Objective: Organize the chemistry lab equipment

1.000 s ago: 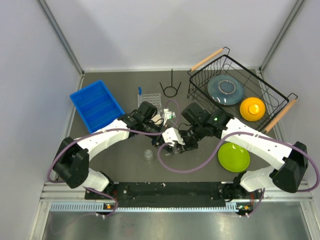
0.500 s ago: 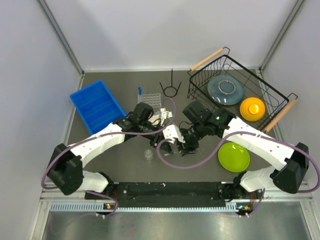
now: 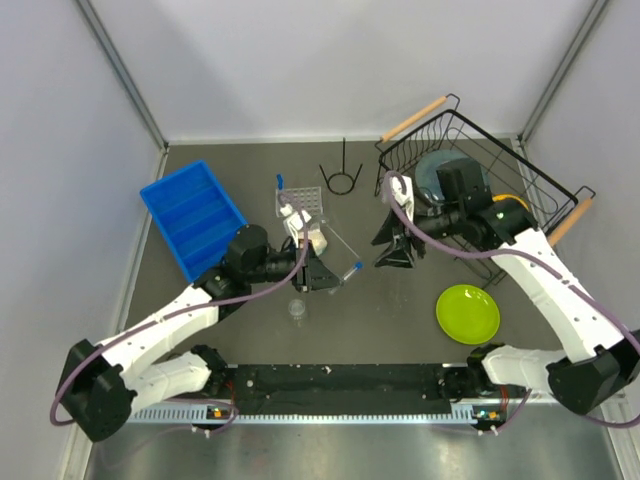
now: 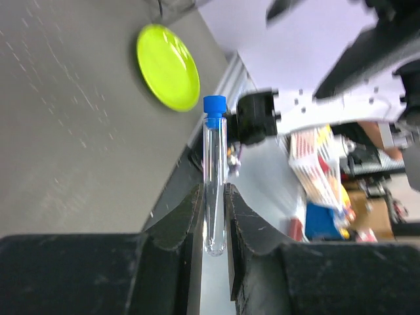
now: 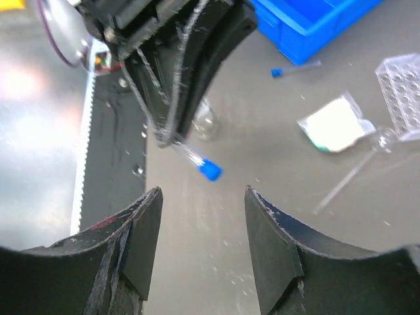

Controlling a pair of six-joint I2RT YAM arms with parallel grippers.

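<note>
My left gripper (image 3: 328, 277) is shut on a clear tube with a blue cap (image 3: 350, 272), held above the table's middle with the cap pointing right. In the left wrist view the tube (image 4: 214, 170) stands between the closed fingers (image 4: 180, 223). My right gripper (image 3: 393, 255) is open and empty, to the right of the tube and apart from it; the tube (image 5: 195, 159) shows beyond its fingertips (image 5: 147, 216). The clear grid rack (image 3: 300, 200) is empty. The black ring stand (image 3: 340, 178) is behind it. The small clear cup (image 3: 297, 309) sits near the front. The cream-filled piece (image 5: 335, 125) and a loose capped tube (image 5: 295, 67) lie on the table.
A blue tray (image 3: 193, 212) sits at the left. The black wire basket (image 3: 540, 180) at the right holds a grey plate (image 3: 440, 170) and an orange bowl (image 3: 505, 215). A green plate (image 3: 468, 313) lies at the front right. A thin clear rod (image 5: 348, 177) lies by the rack.
The two grippers were close together at the table's middle. The right gripper has drawn back to the right, open, and the left gripper now holds the tube alone, slightly nearer the back.
</note>
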